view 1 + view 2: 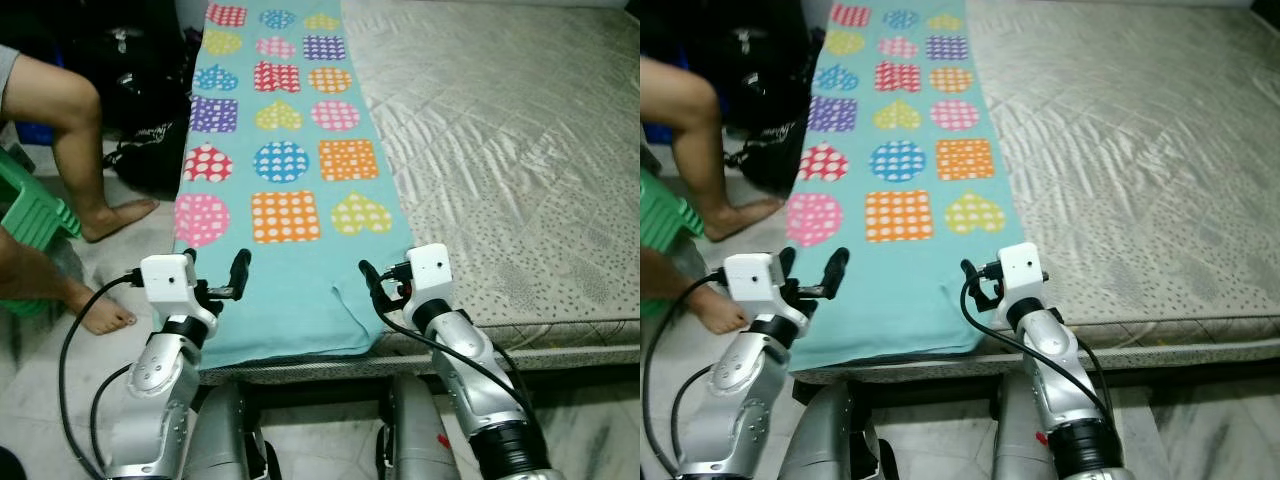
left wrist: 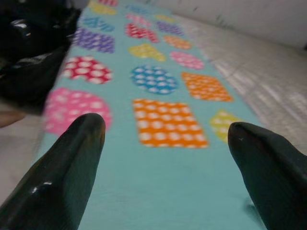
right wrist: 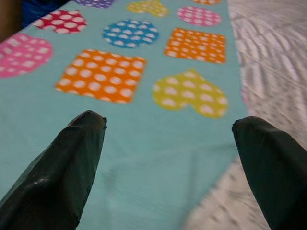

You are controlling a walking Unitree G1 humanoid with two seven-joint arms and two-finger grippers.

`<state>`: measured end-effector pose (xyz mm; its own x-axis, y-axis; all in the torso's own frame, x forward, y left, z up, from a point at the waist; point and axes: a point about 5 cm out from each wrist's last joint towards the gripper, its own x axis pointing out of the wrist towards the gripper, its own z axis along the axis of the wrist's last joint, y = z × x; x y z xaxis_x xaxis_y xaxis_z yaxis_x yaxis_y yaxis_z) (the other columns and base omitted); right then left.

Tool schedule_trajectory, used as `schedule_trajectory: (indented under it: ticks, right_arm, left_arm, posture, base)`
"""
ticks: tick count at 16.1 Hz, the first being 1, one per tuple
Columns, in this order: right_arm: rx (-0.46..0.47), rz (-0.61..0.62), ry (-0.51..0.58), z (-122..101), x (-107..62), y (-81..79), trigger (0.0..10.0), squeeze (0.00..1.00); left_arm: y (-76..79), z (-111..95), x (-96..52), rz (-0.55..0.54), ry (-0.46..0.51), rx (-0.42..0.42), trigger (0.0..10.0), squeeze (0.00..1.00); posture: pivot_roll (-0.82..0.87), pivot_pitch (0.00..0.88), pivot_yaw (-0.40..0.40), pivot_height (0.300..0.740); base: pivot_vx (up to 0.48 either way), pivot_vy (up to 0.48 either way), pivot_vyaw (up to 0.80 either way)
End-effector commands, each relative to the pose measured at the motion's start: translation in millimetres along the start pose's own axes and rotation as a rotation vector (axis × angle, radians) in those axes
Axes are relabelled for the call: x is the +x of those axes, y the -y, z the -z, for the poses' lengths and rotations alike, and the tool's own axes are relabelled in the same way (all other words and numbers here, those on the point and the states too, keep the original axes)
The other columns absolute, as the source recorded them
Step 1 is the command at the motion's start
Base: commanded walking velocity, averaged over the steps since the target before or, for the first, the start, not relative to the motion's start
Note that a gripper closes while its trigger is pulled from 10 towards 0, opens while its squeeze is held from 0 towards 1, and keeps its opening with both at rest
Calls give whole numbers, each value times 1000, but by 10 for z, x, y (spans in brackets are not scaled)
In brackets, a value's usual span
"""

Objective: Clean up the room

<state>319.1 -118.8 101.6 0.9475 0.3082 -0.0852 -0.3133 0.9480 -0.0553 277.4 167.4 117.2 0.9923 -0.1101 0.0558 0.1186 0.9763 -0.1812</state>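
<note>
Both silver arms reach forward over the near edge of the bed (image 1: 560, 180). The left gripper (image 1: 214, 272) and the right gripper (image 1: 385, 288) hover spread wide, fingers apart, holding nothing.

The blanket (image 1: 275, 190) is matt woven cloth, turquoise, smooth and flat, printed with dotted hearts, squares and circles. Beside it the mattress (image 1: 500, 150) wears a quilted beige cover with a slight satin sheen, speckled with tiny dark marks and stitched into soft ridges. The floor (image 1: 60, 350) looks like pale polished stone or tile. A stool (image 1: 30, 215) at the edge is green moulded plastic, ribbed. Black bags (image 1: 140, 90) by the bed are shiny, crinkled plastic. The 2 arms are brushed silver metal with white plastic wrist housings; the left gripper (image 1: 213, 275) and right gripper (image 1: 380, 285) have glossy black fingers (image 2: 62, 172), smooth as hard plastic.
</note>
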Motion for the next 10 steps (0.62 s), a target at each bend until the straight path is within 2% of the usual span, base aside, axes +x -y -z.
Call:
schedule_trajectory:
  ticks: [1,10]
  right_arm:
    - [0,-2,-13,36,-8,4,10000,0]
    - [3,-11,-5,41,7,-11,10000,0]
  left_arm:
    - [-7,36,-14,-4,-20,4,10000,0]
    - [1,45,-9,-7,-25,10,10000,0]
  posture:
    - [-19,202,1,585]
    - [-16,203,0,585]
  base:
    - [0,0,0]
    - [0,0,0]
